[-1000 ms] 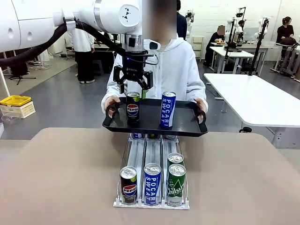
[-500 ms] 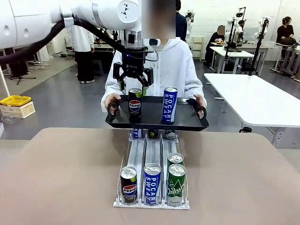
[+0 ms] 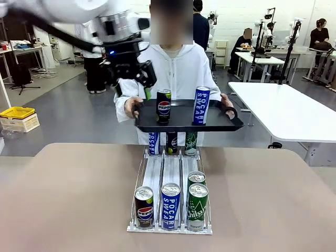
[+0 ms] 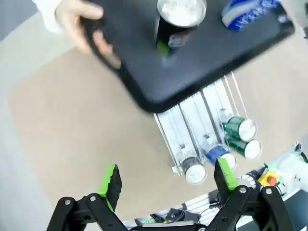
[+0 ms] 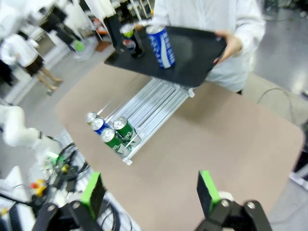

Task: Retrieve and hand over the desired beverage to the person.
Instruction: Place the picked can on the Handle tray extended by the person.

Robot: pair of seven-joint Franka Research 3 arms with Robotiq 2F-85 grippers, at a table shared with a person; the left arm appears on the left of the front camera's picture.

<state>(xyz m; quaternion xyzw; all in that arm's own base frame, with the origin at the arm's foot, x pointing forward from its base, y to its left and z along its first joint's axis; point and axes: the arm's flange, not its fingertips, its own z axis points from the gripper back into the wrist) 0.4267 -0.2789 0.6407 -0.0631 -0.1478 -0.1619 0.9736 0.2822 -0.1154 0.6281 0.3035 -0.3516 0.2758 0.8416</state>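
The person (image 3: 181, 71) in a white hooded jacket holds a black tray (image 3: 189, 124) over the table's far edge. On it stand a Pepsi can (image 3: 164, 106) and a blue Pocari Sweat can (image 3: 201, 105). My left gripper (image 3: 132, 84) hangs open to the upper left of the Pepsi can, clear of it. The left wrist view looks down past the open left gripper (image 4: 168, 178) at the tray (image 4: 139, 62), the Pepsi can (image 4: 180, 19) and the person's hand (image 4: 84, 26). High over the table, my right gripper (image 5: 150, 192) is open and holds nothing.
A metal can rack (image 3: 170, 178) lies mid-table with Pepsi (image 3: 144, 207), Pocari (image 3: 170, 206) and two green cans (image 3: 197, 206) at its near end, more cans (image 3: 171, 143) at its far end. A white table (image 3: 289, 110) stands at right, a yellow bin (image 3: 18, 116) at left.
My left gripper has drawn up and to the left, away from the Pepsi can on the tray. The person has lifted the tray and shifted it right.
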